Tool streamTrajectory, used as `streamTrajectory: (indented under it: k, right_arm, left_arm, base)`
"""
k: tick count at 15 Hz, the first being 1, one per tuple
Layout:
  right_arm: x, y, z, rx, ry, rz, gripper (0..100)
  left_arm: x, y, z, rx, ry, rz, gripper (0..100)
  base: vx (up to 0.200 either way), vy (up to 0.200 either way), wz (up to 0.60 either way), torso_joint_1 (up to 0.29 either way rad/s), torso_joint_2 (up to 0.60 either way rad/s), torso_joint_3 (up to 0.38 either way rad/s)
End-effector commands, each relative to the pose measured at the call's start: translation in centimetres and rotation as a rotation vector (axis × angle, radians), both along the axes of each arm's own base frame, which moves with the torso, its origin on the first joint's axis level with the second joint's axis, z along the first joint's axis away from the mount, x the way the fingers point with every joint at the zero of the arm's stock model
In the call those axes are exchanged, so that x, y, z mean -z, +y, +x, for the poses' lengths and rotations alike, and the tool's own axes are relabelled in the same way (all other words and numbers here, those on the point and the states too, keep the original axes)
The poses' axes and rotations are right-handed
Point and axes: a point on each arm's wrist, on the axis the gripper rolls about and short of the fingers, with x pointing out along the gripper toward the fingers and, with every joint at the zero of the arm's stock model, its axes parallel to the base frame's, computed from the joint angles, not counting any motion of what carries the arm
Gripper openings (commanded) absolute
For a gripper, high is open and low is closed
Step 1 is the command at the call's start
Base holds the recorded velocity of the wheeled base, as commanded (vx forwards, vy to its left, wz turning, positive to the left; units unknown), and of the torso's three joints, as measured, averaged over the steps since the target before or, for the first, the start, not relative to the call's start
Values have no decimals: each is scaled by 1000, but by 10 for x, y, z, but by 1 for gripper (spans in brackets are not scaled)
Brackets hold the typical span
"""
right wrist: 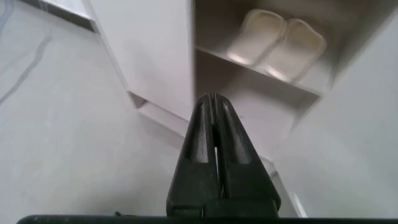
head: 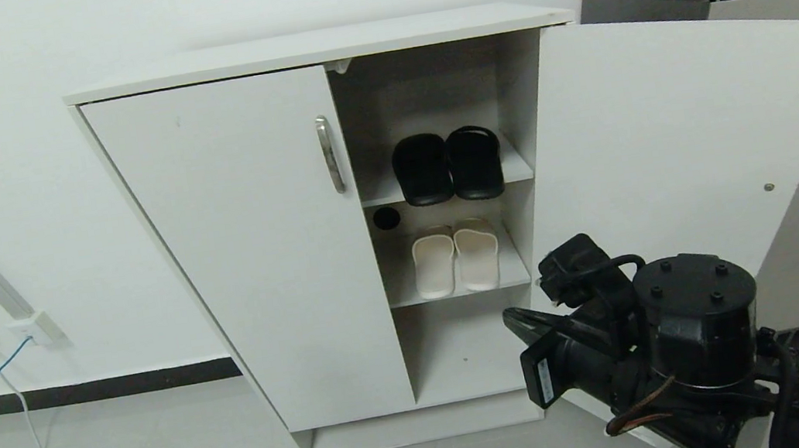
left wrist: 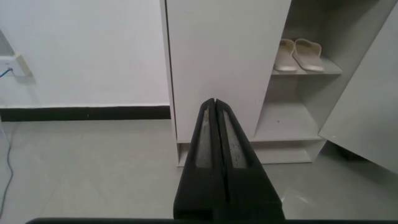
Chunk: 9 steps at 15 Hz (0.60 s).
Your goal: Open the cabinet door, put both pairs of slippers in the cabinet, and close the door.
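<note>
Both pairs shelved, black slippers (head: pixel 448 166) above cream slippers (head: pixel 456 261); my right gripper (right wrist: pixel 214 102), fingers pressed together and empty, is nearer the open cabinet door (head: pixel 677 138), which stands to its right.

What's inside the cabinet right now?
Two pairs: black slippers on the upper shelf, white slippers on the shelf below. The closed left door hides the other half.

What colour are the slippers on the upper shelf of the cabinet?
The upper-shelf slippers are black; the head view shows them best.
</note>
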Motion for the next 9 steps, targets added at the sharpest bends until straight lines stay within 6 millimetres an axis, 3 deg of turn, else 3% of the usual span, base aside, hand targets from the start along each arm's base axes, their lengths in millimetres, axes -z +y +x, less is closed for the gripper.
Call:
streamTrajectory:
  k: [1,9]
  right_arm:
    - [1,1,0,-1,2,-3,0]
    - [4,0,3,10,7,-9,0]
  left_arm:
    - [0,0,0,-2,3,-1,0]
    - [0,0,0,-2,2,-1,0]
  base:
    - [0,0,0,0,0,0]
    - [0,0,0,0,0,0]
